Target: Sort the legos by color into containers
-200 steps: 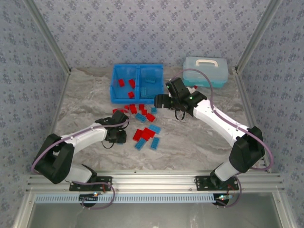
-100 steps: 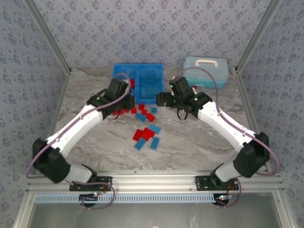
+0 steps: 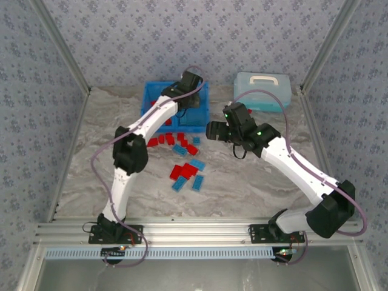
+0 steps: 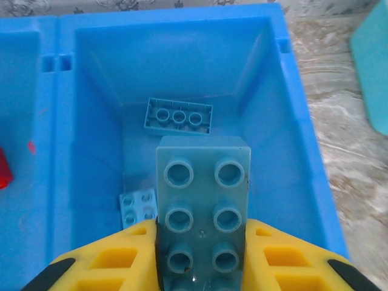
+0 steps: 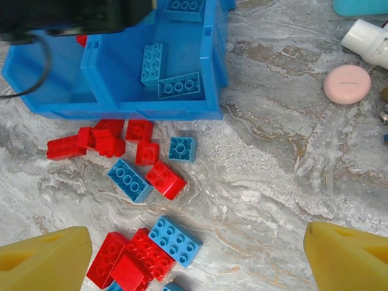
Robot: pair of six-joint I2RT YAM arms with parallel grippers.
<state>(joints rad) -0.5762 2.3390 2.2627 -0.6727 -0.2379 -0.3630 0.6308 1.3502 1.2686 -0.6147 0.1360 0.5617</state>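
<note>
Over the bin's point(image 4: 298, 121) right compartment, the left fingers point(image 4: 115, 262) clamp a light blue brick point(image 4: 203, 194). Released crooked, it could clip the divider point(image 4: 57, 109) and land among the reds. Right fingers point(image 5: 42, 257) hang wide, empty, above loose bricks point(image 5: 145, 151) on the worktop point(image 5: 273, 157).

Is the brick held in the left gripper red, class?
No, the left gripper holds a light blue brick, studs facing the camera, over the blue bin.

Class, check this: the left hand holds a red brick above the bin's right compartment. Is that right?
Not quite: the brick in the left hand is light blue, not red; the left wrist view shows it above the right compartment.
</note>
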